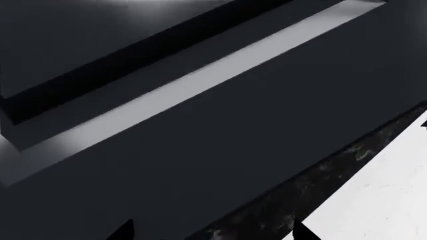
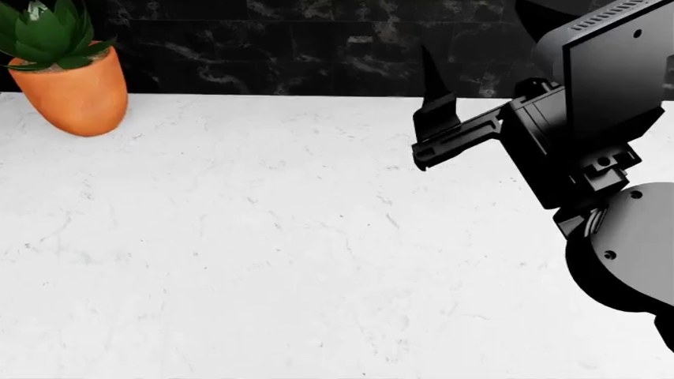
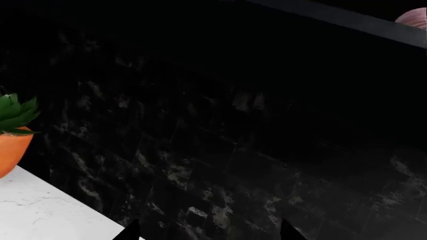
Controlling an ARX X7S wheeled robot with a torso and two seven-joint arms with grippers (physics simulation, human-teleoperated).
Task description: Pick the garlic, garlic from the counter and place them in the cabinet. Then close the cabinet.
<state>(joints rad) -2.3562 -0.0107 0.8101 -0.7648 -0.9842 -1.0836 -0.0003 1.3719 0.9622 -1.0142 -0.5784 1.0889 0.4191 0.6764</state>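
Only glimpsed one garlic [image 3: 415, 18], the pinkish-purple bulb, at the very edge of the right wrist view, just above a dark ledge [image 3: 347, 20]. Found the right end effector [image 2: 484, 59] at upper right of the head frame, fingers spread, raised over the white worktop [image 2: 263, 260], with the orange plant pot [image 2: 74, 95] at upper left. Saw the left end effector [image 1: 212, 232] likewise spread, facing dark cabinet panels [image 1: 220, 150].

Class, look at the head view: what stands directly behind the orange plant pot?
Behind the plant pot rises the black marbled wall, meeting the white counter. The pot hides the wall's foot there.
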